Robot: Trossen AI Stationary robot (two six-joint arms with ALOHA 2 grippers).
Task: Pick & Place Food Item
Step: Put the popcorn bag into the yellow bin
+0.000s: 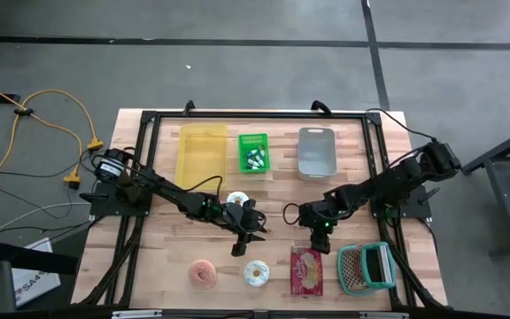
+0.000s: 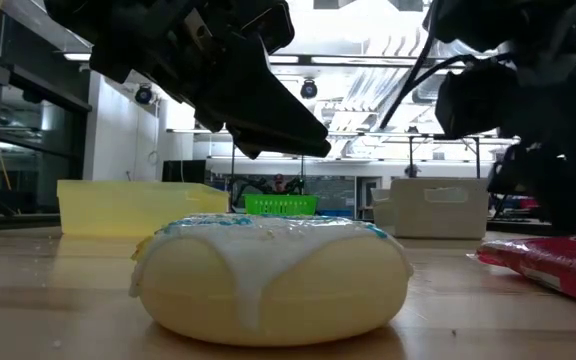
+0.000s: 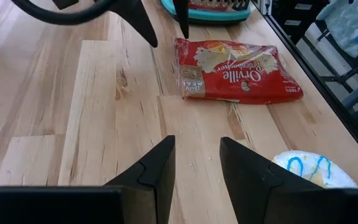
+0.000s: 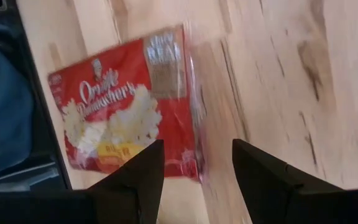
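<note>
A red popcorn bag (image 1: 306, 270) lies flat on the wooden table near its front edge; it also shows in the right wrist view (image 4: 126, 112) and the left wrist view (image 3: 236, 70). My right gripper (image 4: 197, 146) hangs open just above the bag's far end, tilted downward, touching nothing. In the high view, my right gripper (image 1: 319, 232) is right of centre. My left gripper (image 3: 197, 143) is open over bare table near the middle (image 1: 248, 241). A white-iced donut (image 1: 256, 273) rests on its flat underside in front of it, large in the low view (image 2: 273, 270).
A pink donut (image 1: 204, 272) lies at the front left, and another white round item (image 1: 236, 202) sits behind my left gripper. A teal basket (image 1: 366, 268) stands right of the bag. Yellow (image 1: 202, 152), green (image 1: 254, 152) and grey (image 1: 317, 152) bins line the far side.
</note>
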